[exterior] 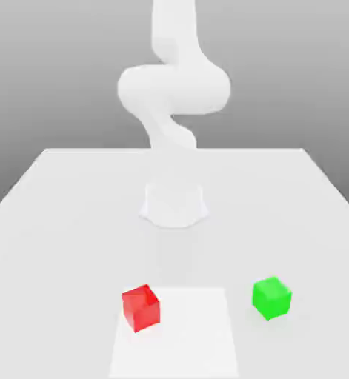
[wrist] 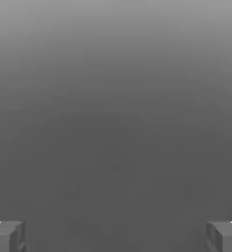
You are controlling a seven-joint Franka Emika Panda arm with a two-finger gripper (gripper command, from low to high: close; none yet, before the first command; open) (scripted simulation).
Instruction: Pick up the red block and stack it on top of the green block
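Nothing of the stacking is done, as I judge it. The red block and the green block both sit on the tabletop, well apart from each other, neither lifted nor stacked. The whole job is left: reach the red block, grip it, carry it over, and set it down on the green one.

My tool is open and holds nothing. In the hand view its two fingertips stand far apart with plain grey between them and no block there.

In the exterior view the red block lies at about seven o'clock from the middle of the tabletop, and the green block at about five o'clock, off toward the exterior view's right. My arm rises pale behind them, at twelve o'clock.

The red block is a small bright cube with plain glossy faces, turned a little so one corner comes toward the camera. It rests on the edge of a lighter square patch on the tabletop. The green block is the same size, plain-faced, and lies just off that patch.
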